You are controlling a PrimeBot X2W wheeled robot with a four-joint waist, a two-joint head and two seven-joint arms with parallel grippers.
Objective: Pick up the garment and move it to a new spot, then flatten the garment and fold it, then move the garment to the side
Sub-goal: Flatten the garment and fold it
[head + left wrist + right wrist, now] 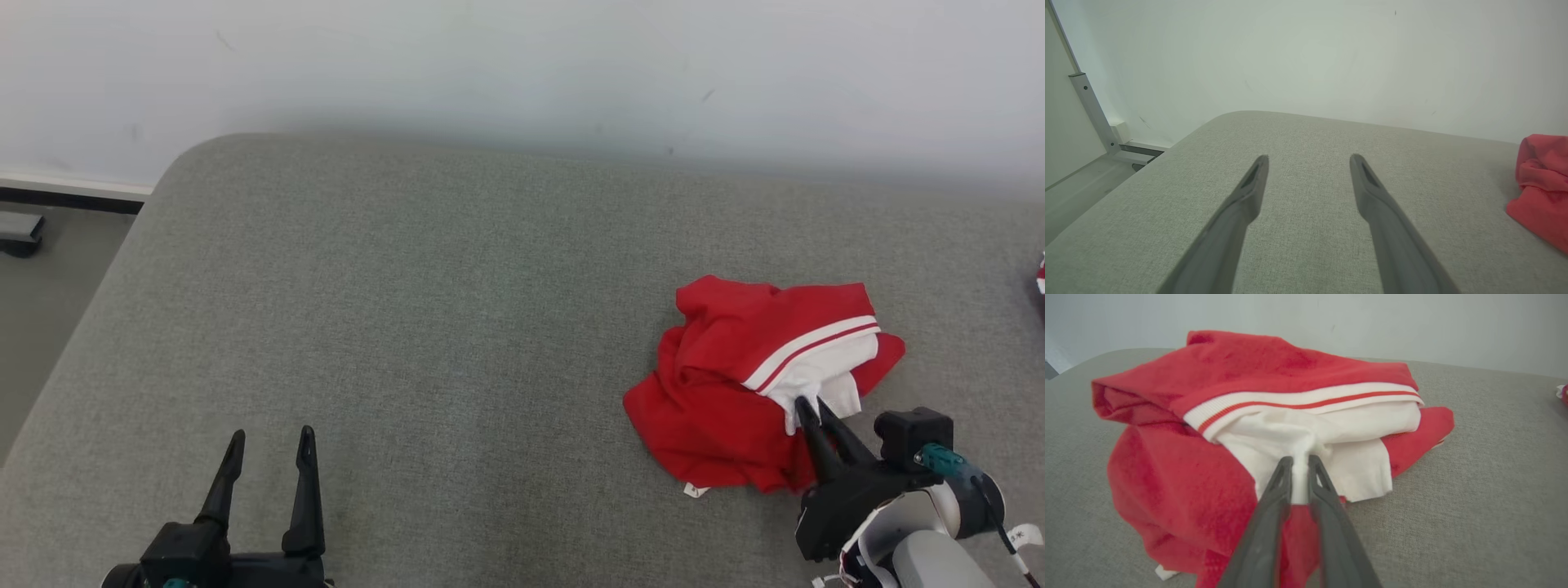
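The garment [735, 367] is a crumpled red piece with a white panel and a red-and-white striped band, lying at the right of the grey cushioned surface [449, 327]. My right gripper [810, 406] reaches into its near edge, and in the right wrist view the right gripper [1300, 459] is shut on a pinched fold of the white cloth of the garment [1208, 416]. My left gripper [272, 441] stands open at the lower left, nothing between its fingers. The left wrist view shows that left gripper [1308, 157] above bare cushion, with the garment [1541, 188] at its right edge.
A pale wall [522, 73] runs behind the cushion. The cushion's rounded left corner drops to a grey floor [41, 302] with a dark baseboard. A small red-and-white item [1041, 278] peeks in at the right edge.
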